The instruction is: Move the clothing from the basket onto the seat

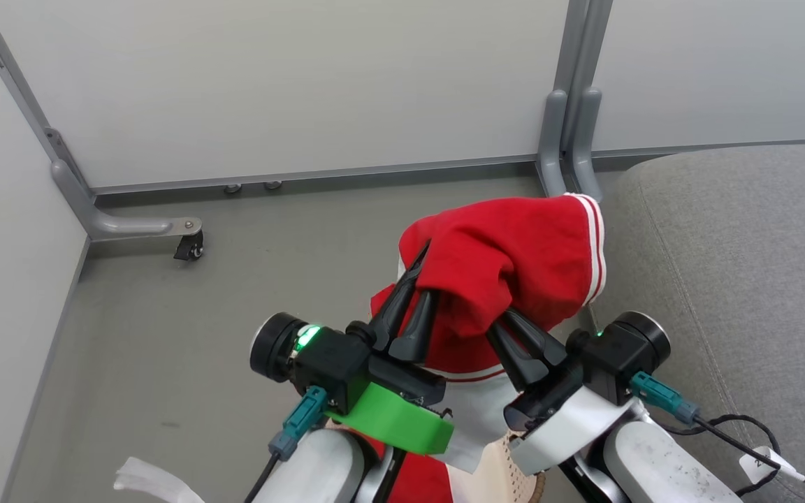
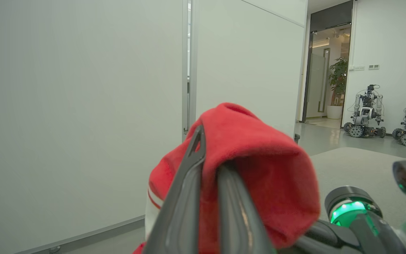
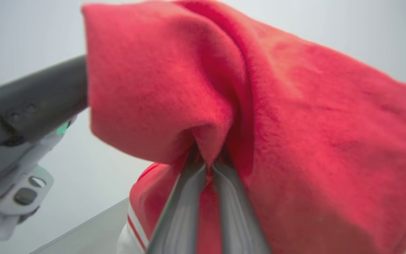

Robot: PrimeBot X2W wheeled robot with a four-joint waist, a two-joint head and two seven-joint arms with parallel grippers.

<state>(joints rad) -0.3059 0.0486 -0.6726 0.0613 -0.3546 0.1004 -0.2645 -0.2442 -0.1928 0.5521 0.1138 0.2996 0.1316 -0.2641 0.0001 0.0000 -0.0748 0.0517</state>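
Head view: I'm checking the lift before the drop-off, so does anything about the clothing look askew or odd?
Nothing damaged. The red garment is bunched like a hood over the left tool and right tool, both shut on it, its white panel trailing down toward the basket.

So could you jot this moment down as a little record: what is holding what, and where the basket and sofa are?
held item: red garment with striped trim, up in the air
left gripper: shut on the red garment
right gripper: shut on the red garment
basket: low down, beneath the grippers
seat: grey cushion to the robot's right
stage: garment out of the basket, not yet on the seat
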